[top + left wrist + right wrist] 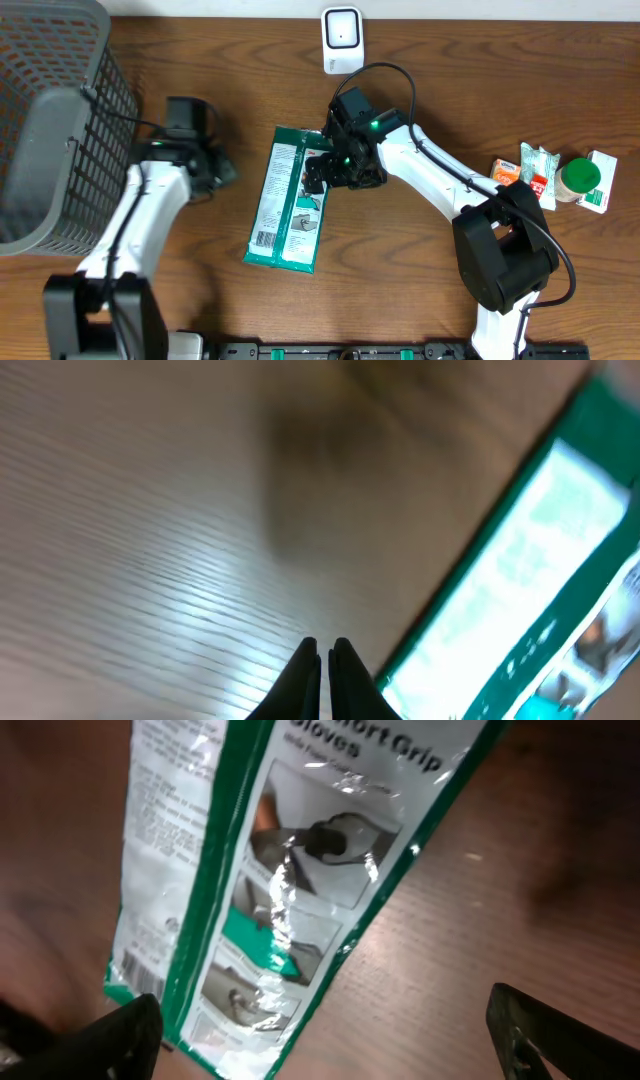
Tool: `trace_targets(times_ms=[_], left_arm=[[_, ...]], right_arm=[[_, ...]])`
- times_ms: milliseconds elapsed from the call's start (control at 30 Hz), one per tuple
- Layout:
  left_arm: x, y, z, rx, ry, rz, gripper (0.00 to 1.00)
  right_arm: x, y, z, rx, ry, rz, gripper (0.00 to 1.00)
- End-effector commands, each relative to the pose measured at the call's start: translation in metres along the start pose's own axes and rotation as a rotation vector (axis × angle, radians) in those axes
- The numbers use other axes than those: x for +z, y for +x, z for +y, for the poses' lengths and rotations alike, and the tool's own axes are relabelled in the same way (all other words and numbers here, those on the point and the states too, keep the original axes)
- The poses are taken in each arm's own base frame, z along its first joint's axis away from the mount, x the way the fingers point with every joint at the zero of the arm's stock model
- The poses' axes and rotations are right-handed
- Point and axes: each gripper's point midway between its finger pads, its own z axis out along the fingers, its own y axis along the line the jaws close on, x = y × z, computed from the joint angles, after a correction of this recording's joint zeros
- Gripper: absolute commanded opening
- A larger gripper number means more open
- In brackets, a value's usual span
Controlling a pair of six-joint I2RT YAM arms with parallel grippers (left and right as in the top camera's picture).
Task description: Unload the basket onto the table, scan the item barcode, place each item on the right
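Note:
The item is a flat green and white glove package point(287, 200) lying on the wooden table, with a barcode-like patch point(262, 239) near its lower left corner. My right gripper point(330, 178) hovers open over the package's right edge. In the right wrist view the package point(270, 870) fills the upper left, and the gripper point(325, 1040) spans its lower corner and bare wood without touching. My left gripper point(228, 172) sits left of the package, shut on nothing. The left wrist view shows its fingertips point(325, 655) together above the wood, the package point(520, 590) blurred to the right.
A white scanner unit point(342, 38) stands at the table's far edge. A grey wire basket point(50, 120) fills the left side. Several small packets and a green-lidded jar point(578, 178) lie at the right.

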Motion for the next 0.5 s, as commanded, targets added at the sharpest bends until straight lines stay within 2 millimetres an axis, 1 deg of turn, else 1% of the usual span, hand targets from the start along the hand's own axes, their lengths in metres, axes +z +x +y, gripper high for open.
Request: trace_targets(times_ms=[0,67,167,233,400,433,467], left_arm=[[0.019,0.019,-0.017,0.064,0.009,0.062,0.08],[0.027,0.026,-0.025,0.095,0.007,0.083,0.09],[0.04,0.037,-0.03,0.124,-0.007,0.123,0.1],[0.048,0.043,-0.03,0.133,-0.02,0.15,0.1],[0.064,0.053,-0.025,0.135,-0.046,0.202,0.1],[0.066,0.056,-0.025,0.136,-0.05,0.213,0.1],[0.069,0.059,-0.025,0.136,-0.05,0.228,0.1]], right_arm=[[0.007,0.011,0.003,0.023,-0.044,0.049,0.97],[0.013,0.021,0.002,0.034,-0.064,0.08,0.95],[0.02,0.035,-0.001,0.047,-0.105,0.125,0.92],[0.024,0.043,-0.001,0.04,-0.154,0.147,0.88],[0.038,0.065,0.01,0.031,-0.306,0.191,0.79],[0.041,0.068,0.01,0.03,-0.322,0.193,0.78],[0.044,0.07,0.01,0.027,-0.335,0.19,0.74]])
